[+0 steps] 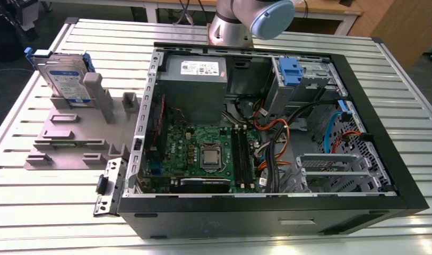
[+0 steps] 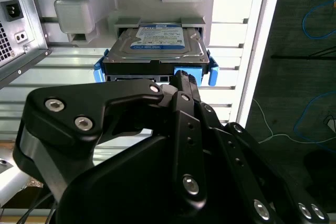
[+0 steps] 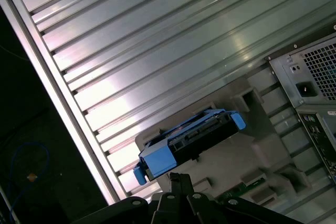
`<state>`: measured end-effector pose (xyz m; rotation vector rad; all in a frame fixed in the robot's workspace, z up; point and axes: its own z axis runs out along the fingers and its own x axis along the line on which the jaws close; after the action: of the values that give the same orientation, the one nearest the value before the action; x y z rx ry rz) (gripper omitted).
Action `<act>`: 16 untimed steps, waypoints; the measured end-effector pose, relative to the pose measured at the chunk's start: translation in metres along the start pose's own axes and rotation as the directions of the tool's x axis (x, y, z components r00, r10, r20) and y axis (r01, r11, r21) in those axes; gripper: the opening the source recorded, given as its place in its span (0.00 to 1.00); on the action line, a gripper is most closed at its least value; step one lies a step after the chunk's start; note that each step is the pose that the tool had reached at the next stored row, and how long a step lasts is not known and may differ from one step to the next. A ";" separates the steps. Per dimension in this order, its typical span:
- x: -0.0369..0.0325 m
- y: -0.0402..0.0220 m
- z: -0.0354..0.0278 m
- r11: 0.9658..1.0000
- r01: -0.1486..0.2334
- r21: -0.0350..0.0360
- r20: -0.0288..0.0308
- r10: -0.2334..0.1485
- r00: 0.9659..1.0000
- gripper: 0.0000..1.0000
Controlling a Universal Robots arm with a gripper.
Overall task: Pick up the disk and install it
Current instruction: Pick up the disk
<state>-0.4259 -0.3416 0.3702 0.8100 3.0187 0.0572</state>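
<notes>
The disk [image 1: 63,74] is a silver hard drive with a white-and-blue label and a blue carrier frame. It stands on edge in a grey holder [image 1: 67,138] at the exterior view's left. In both wrist views my black gripper [image 2: 182,80] [image 3: 177,178] points at the disk [image 2: 160,43] [image 3: 189,140] from a short distance, apart from it. The fingers are shut together with nothing between them. The near blue end of the carrier faces the fingertips.
An open computer case [image 1: 386,175] lies on the slatted metal table [image 1: 46,212], to the right of the holder in the exterior view. Inside are a grey power supply [image 1: 195,87], the motherboard, cables and a drive bay with a blue tab [image 1: 290,71]. The arm's base [image 1: 237,24] stands behind the case.
</notes>
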 end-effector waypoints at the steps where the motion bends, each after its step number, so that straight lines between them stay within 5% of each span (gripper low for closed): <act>1: 0.0000 0.0000 0.0000 1.000 0.000 0.000 0.000 0.000 1.000 0.11; 16: 0.0000 0.0000 0.0000 1.000 -0.028 0.000 0.001 0.028 1.000 0.11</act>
<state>-0.4259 -0.3416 0.3701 0.8517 3.0066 0.0568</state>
